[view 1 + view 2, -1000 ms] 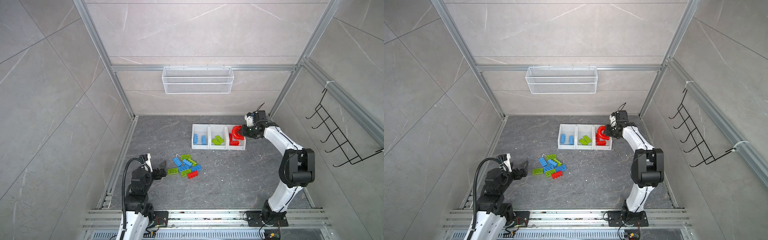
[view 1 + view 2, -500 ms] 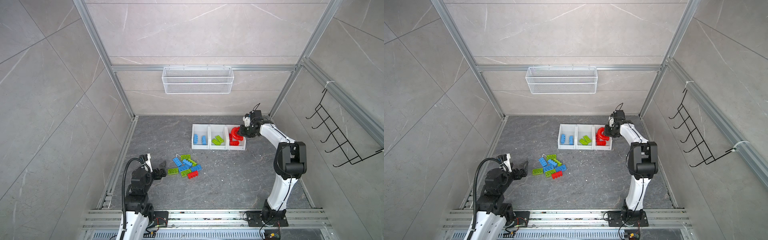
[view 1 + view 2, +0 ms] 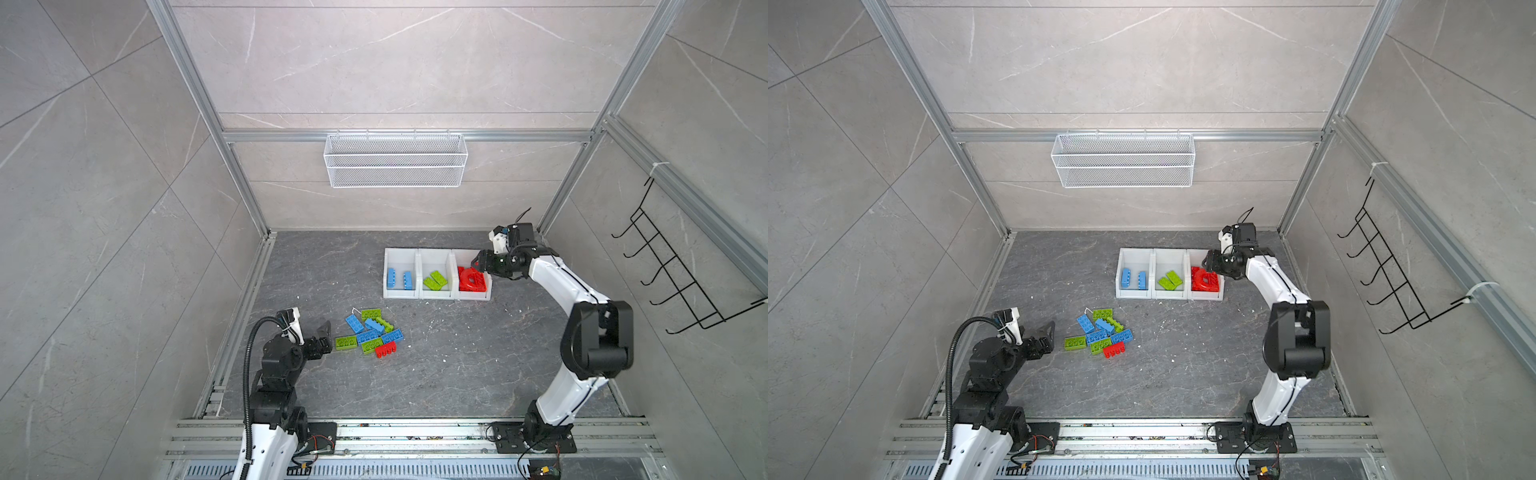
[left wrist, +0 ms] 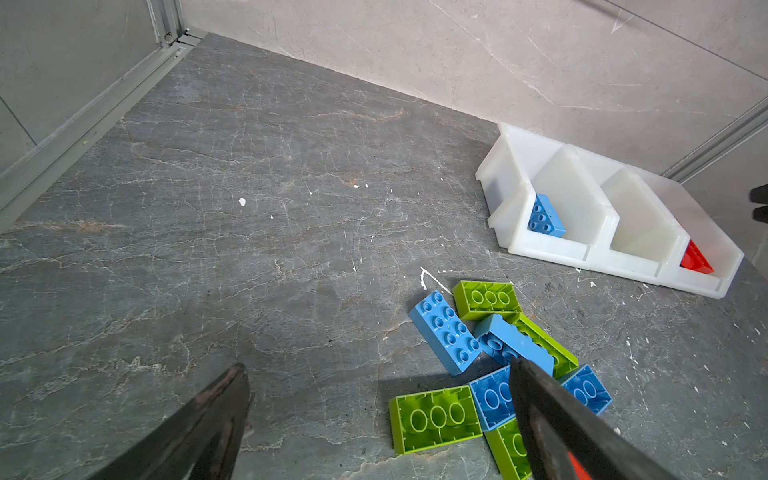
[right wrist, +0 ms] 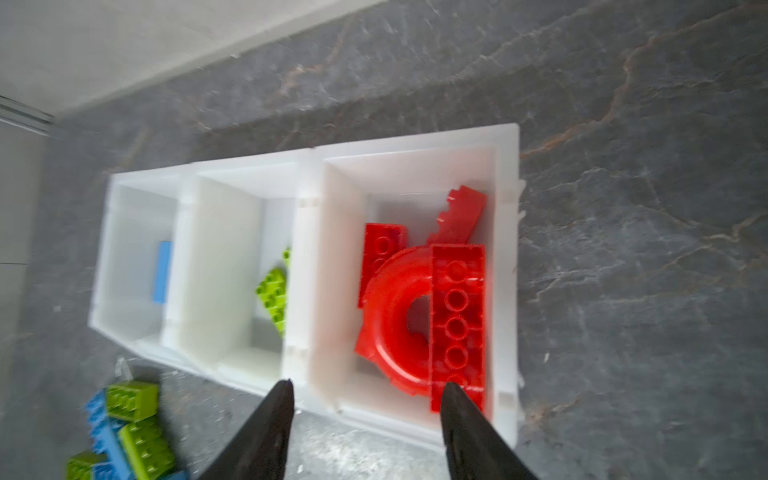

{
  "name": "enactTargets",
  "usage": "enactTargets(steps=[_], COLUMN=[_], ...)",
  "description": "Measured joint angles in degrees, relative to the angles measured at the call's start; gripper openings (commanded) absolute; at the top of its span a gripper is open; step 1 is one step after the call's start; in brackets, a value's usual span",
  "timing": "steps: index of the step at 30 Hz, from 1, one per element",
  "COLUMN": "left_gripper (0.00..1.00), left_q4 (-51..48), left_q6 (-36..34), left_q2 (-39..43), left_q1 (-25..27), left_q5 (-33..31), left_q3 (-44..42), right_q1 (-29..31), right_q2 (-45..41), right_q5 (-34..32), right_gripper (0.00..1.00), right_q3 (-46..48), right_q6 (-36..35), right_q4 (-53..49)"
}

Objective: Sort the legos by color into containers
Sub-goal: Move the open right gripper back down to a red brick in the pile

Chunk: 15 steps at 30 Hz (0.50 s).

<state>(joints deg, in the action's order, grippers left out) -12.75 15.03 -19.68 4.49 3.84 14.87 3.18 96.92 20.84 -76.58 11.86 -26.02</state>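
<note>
The containers (image 3: 436, 294) are three joined bins of smooth, faintly translucent white plastic with low front lips, set in a row on the matte grey, veined stone-look floor (image 3: 457, 374). In both top views the end bin nearer the left arm holds two blue bricks (image 3: 399, 279), the middle bin holds two lime bricks (image 3: 435, 280), and the other end bin holds a glossy red arch (image 3: 469, 279).

The right gripper (image 3: 478, 262) hangs over the far rim of that red bin. Its wrist view is motion-blurred, but the black tapered jaws seem about half apart and gripping nothing, with the arch lying loose below them. Only this view shows the round tubes in the arch's base and a studded red brick (image 5: 461, 212) tilted on edge behind it.

The loose legos (image 3: 371, 332) are heaped in front of the containers, well apart from them. The left gripper (image 3: 326, 340) hovers just left of the heap, jaws wide and empty. Its wrist view shows the hollow, tube-ribbed underside of an upturned lime piece (image 4: 436, 417), while the containers' middle wall hides the sorted lime bricks.
</note>
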Motion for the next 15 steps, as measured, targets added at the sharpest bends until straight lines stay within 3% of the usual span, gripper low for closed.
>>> enactTargets(steps=[3, 7, 15], left_gripper=[1.00, 1.00, 1.00], left_q4=[-0.17, -0.52, -1.01], left_q6=[0.04, 0.31, 0.66], left_q2=[-0.02, 0.00, 0.00], left_q1=[0.00, 0.00, 0.00], left_q5=[-0.44, -0.98, -2.27], left_q3=[0.00, 0.00, 0.00], right_q1=[4.92, 17.84, 37.46], right_q2=[-7.67, -12.87, -7.50], right_q5=[1.62, 1.60, -5.90], right_gripper=[0.64, 0.66, 0.71], right_q3=[4.28, 6.82, 10.56], right_q6=[-0.76, -3.58, 1.81], right_q4=[0.98, 1.16, 0.83])
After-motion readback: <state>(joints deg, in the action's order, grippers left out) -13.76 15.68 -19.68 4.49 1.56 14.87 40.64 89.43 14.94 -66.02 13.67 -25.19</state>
